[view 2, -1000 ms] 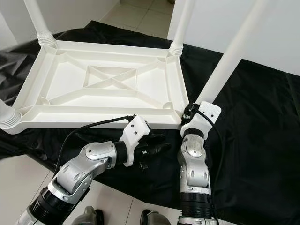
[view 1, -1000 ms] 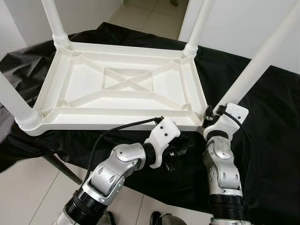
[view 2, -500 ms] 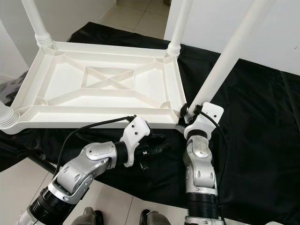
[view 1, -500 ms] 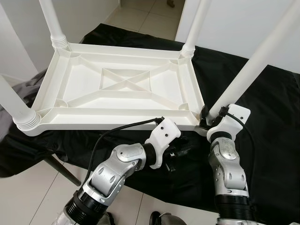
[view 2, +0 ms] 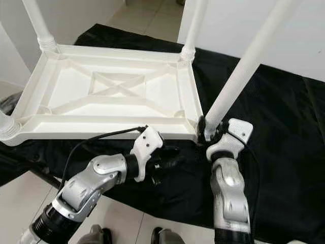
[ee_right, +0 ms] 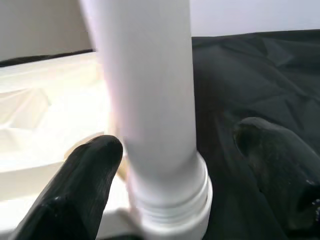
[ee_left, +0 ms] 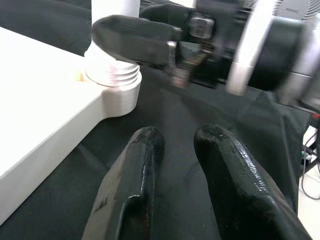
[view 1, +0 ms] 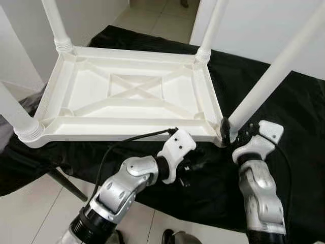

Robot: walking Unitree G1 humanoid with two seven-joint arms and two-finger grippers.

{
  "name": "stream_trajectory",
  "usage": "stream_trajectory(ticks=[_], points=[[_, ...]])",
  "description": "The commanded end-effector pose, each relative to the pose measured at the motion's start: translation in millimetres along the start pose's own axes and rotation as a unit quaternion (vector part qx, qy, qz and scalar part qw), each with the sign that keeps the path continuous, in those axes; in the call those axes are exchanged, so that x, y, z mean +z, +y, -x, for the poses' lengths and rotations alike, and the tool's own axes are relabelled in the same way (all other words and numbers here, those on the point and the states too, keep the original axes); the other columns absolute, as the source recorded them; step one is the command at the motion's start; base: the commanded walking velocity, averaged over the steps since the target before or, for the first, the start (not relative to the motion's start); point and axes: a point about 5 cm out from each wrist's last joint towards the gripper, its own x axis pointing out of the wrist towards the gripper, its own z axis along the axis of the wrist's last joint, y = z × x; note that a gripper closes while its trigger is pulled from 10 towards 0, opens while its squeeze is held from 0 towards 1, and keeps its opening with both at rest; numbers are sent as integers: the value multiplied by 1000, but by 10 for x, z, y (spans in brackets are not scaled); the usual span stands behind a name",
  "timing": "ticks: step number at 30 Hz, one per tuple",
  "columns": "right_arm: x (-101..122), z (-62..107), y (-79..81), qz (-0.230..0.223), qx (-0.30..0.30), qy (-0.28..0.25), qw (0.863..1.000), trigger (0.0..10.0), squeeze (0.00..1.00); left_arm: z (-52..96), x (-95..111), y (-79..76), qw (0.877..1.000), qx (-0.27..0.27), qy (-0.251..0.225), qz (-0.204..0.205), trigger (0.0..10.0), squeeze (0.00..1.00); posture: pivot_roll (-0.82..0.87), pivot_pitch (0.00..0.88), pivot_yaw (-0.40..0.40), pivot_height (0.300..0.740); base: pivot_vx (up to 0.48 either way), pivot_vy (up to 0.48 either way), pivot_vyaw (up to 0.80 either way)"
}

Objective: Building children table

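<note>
My right gripper [ee_right: 170, 200] sits at the base of the near-right table leg [view 2: 244, 71], with its two black fingers [ee_right: 85, 185] spread wide, one on each side of the white tube and not pressing it as far as I can tell; there is a gap between the far finger and the leg in the right wrist view. The leg's ribbed collar [ee_right: 172, 202] is seated in the corner socket of the upside-down white plastic children's table [view 1: 132, 91], and the tube rises steeply up and to the right from there.

My left gripper [ee_left: 172, 145] hovers low over the black cloth [view 1: 284, 101], just in front of the table's near long edge and near the same corner. Its fingers [ee_left: 137, 165] are close together with a narrow gap between them, and they hold nothing. A black cable [view 1: 132, 140] loops from that wrist back along the silver left arm [view 1: 127, 178].

The table lies with its underside up on the cloth, so I see the cross-braced ribs in the middle of the top. Three more white legs stand in the other corners: the far-left leg [view 1: 55, 23], the far-right leg [view 1: 210, 25] and the near-left leg [view 1: 15, 114]. Pale floor tiles [view 1: 30, 208] show beyond the cloth's near-left edge, and a white wall [view 1: 254, 25] stands behind.
</note>
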Motion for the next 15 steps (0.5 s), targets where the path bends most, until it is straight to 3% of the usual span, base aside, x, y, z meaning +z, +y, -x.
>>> stream_trajectory(ticks=[1, 6, 7, 15], points=[[55, 35, 0, -4, 1, -15, 1000, 10000, 0, -18, 3, -50, 1000, -17, -2, 2, 10000, 0, 16, 169, -83, 740, 0, 0, 0], [91, 157, -40, 3, -3, -14, 1000, 10000, 0, -14, 5, -53, 1000, -21, 0, 2, 10000, 0, 10, 176, -78, 740, 0, 0, 0], [93, 268, -47, -6, 8, -11, 1000, 0, 0, -6, 3, -51, 1000, -22, 1, 1, 10000, 0, 6, 185, -74, 740, 0, 0, 0], [77, 332, -39, -23, 46, -5, 999, 0, 0, 24, 32, 23, 1000, -10, 0, -1, 10000, 0, 11, 192, -79, 740, 0, 0, 0]])
